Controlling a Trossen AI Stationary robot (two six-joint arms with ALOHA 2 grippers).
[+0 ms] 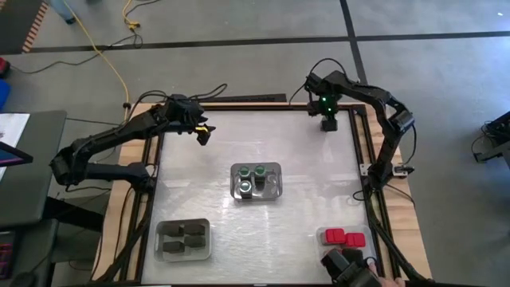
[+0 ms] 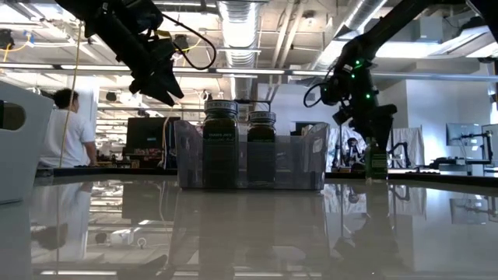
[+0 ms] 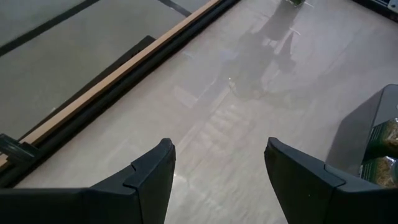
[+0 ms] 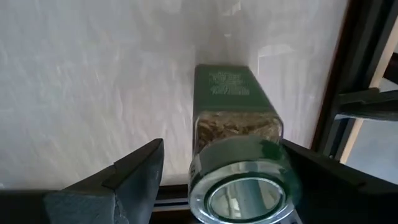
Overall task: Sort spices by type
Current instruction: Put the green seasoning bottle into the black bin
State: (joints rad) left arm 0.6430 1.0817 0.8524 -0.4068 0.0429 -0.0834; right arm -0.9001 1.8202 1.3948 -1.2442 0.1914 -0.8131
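Green-lidded jar upright at table's far right corner, between the spread fingers of right gripper; fingers not visibly touching it. Three more jars in centre tray. Left gripper spread, empty, hovering at far left.

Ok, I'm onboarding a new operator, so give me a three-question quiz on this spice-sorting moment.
1. True or false: the left gripper is carrying a spice container.
2. In the high view, which clear plastic tray holds the round green-lidded glass jars? A) centre B) lower left C) lower right
3. Fill in: the right gripper, at the table's far right corner, has its fingers open around a lone spice jar whose lid is ___.

Key: 1 false; 2 A; 3 green.
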